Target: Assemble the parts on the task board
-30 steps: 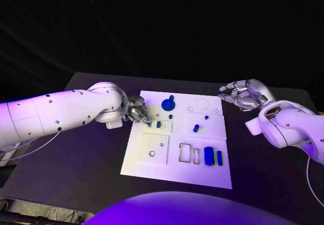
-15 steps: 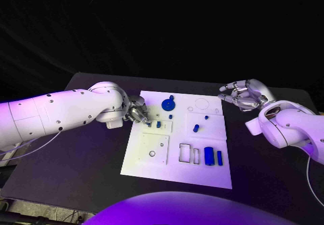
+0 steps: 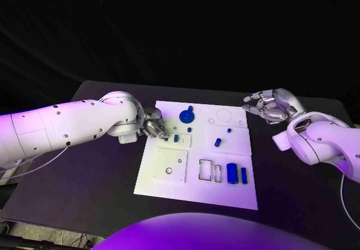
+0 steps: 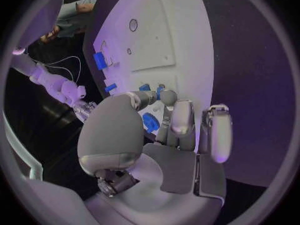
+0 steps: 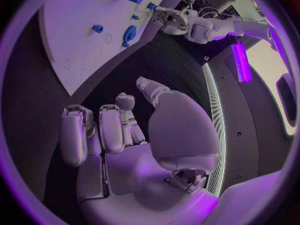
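I have the black table [image 3: 90, 182] in front of me with the white task board [image 3: 196, 187] lying flat in its middle, and I judge the assembly to be somewhere midway: several blue parts already sit on the board, while a number of outlined recesses look unfilled. My left hand [image 3: 154, 125] is over the board's left edge, near its far corner; in the left wrist view its fingers [image 4: 181, 122] are curled close together around a small blue part [image 4: 150, 122], which I take to be pinched there, well above the board's surface. My right hand [image 3: 270, 105] hangs above the table off the board's far right corner, well apart from every part, fingers loosely curled and separated, holding nothing. On the board, the round blue disc [image 3: 186, 115] sits toward the far side, a small blue peg [image 3: 217, 141] lies near the centre, and two blue bars [image 3: 237, 173] stand side by side in the near right area. The rectangular slots [image 3: 205, 170] beside them and the round outline [image 3: 224, 114] at the far right appear still open, so I reckon those are left to do.
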### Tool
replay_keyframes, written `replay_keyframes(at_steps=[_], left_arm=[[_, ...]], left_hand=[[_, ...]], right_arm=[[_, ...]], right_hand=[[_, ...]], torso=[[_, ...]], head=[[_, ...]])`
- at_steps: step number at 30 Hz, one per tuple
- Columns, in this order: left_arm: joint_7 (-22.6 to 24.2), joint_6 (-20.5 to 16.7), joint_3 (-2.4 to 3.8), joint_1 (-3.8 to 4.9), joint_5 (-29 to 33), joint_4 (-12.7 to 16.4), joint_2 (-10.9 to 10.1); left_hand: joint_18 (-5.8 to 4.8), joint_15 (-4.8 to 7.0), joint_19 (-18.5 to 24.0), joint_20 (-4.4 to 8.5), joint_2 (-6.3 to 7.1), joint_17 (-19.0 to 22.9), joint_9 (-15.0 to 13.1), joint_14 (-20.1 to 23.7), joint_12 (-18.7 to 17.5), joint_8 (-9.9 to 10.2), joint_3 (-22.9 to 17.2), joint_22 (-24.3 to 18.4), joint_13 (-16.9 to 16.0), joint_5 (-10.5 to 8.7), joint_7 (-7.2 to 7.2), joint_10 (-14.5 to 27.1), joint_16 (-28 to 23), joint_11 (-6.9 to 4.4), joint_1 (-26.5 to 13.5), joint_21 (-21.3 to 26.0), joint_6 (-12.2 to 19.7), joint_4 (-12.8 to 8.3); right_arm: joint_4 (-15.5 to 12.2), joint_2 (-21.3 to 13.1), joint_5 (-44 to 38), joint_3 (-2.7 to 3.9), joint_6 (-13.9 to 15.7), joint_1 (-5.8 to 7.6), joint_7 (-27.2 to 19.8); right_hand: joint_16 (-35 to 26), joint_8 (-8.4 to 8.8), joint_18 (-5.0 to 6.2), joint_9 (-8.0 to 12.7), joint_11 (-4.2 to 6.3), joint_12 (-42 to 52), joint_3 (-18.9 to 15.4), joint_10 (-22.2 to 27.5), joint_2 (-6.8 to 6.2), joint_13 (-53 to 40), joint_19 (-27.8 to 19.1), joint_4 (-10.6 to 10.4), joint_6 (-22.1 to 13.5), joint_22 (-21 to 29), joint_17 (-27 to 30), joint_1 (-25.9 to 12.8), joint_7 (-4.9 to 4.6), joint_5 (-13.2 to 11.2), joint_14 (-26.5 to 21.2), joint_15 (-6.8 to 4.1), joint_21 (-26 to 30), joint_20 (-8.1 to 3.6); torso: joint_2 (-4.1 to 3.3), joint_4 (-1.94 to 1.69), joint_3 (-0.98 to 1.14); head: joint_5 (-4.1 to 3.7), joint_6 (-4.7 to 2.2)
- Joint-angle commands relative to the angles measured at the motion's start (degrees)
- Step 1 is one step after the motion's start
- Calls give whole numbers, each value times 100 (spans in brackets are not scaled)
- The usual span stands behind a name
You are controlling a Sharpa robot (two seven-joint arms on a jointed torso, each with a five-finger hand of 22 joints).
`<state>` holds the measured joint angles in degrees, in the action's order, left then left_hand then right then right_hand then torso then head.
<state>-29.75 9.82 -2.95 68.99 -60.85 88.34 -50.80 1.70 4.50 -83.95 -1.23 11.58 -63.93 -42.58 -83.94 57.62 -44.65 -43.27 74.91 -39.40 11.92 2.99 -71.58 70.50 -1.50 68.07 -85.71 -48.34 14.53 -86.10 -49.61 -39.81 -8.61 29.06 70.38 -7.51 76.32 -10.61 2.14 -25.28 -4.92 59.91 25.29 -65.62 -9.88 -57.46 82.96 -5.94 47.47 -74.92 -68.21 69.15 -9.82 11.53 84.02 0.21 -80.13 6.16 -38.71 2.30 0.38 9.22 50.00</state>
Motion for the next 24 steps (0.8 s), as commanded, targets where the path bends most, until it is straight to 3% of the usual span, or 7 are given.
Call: replay_keyframes(at_steps=[1,24], left_arm=[[-45,181,-14,-26,-21,4,16],[-50,167,-13,-27,-30,-43,31]], left_hand=[[0,49,-216,34,-14,4,-9,9,20,-33,-759,820,6,1,-40,-32,11,-19,41,-19,-12,-744],[-4,50,-224,35,1,4,-8,8,27,-47,-812,836,5,4,-41,-40,11,-22,41,-28,-16,-790]], right_arm=[[1,4,-32,0,-110,-7,-3],[6,6,-32,0,-110,-18,1]], right_hand=[[-19,-33,85,6,20,7,3,28,7,3,-38,-36,-21,-657,6,-73,7,36,84,3,27,17],[-19,-33,85,6,20,7,3,28,7,3,-38,-36,-21,-657,6,-73,7,36,84,3,27,17]], torso=[[-1,0,0],[-3,7,2]], head=[[5,0],[23,0]])
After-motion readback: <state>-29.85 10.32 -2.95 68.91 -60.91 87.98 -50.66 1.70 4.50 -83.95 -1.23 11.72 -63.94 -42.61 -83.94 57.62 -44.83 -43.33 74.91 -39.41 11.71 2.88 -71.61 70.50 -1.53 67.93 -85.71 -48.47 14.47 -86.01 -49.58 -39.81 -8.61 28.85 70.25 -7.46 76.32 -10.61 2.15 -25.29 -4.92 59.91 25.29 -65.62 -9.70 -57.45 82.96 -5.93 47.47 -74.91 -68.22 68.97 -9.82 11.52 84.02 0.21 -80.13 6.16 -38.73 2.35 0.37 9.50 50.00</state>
